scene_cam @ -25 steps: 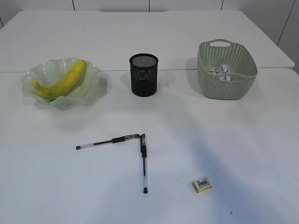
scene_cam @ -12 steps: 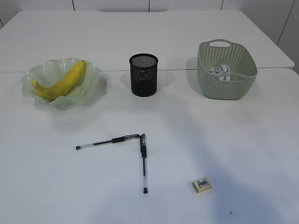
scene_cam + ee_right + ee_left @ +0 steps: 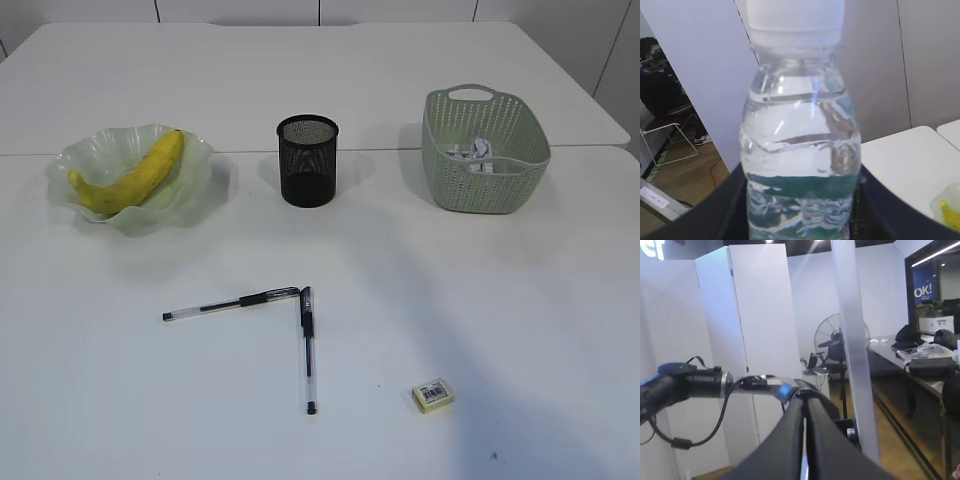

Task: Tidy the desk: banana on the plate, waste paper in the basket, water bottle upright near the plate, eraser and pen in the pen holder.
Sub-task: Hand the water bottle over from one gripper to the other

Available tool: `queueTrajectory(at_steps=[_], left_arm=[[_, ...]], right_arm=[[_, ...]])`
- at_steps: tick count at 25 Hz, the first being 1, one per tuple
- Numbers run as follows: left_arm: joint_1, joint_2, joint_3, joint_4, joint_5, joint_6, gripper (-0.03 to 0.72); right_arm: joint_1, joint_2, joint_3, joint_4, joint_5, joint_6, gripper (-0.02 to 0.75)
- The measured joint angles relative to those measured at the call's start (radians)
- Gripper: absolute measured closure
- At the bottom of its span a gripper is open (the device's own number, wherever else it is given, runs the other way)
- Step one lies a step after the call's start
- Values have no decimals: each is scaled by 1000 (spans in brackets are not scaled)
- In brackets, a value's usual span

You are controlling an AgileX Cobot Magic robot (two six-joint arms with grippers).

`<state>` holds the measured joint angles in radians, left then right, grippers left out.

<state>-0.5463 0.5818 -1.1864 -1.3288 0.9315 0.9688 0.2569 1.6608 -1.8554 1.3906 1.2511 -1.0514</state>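
Right gripper (image 3: pixel 799 220) has its dark jaws about half spread and closed round the lower body of the water bottle (image 3: pixel 800 150), which fills the centre of the right wrist view, white cap at top, green label low between the jaws. We cannot see bottle or arm in the exterior view, so we take it to be held off frame. Left gripper (image 3: pixel 805 440) points at the room, jaws pressed together on nothing. On the desk (image 3: pixel 520 330), the banana (image 3: pixel 135 172) lies in the plate (image 3: pixel 75 150) at upper left, crumpled paper (image 3: pixel 475 155) sits in the basket (image 3: pixel 485 180) at upper right, the pen holder (image 3: pixel 308 160) stands at upper centre. Two pens (image 3: pixel 270 320) lie tip to tip at lower centre, the eraser (image 3: pixel 433 396) lower right. For the bottle step we would carry it cap-up, lower it onto bare desk just beside the plate's ruffled rim, clear of the pen holder, and release only once the base sits flat.
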Motion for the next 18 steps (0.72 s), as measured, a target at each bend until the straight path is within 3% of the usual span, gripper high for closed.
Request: queueTrajectory(at_steps=[5, 11, 18], left_arm=[[0, -108, -3, 309, -3, -218, 704], [0, -146, 70, 611, -58, -389, 704], [0, -146, 171, 668, -190, -448, 688]], right_arm=[[0, 0, 0, 0, 0, 0, 388], [0, 0, 0, 0, 0, 0, 388], [0, 0, 0, 2, 0, 0, 388]])
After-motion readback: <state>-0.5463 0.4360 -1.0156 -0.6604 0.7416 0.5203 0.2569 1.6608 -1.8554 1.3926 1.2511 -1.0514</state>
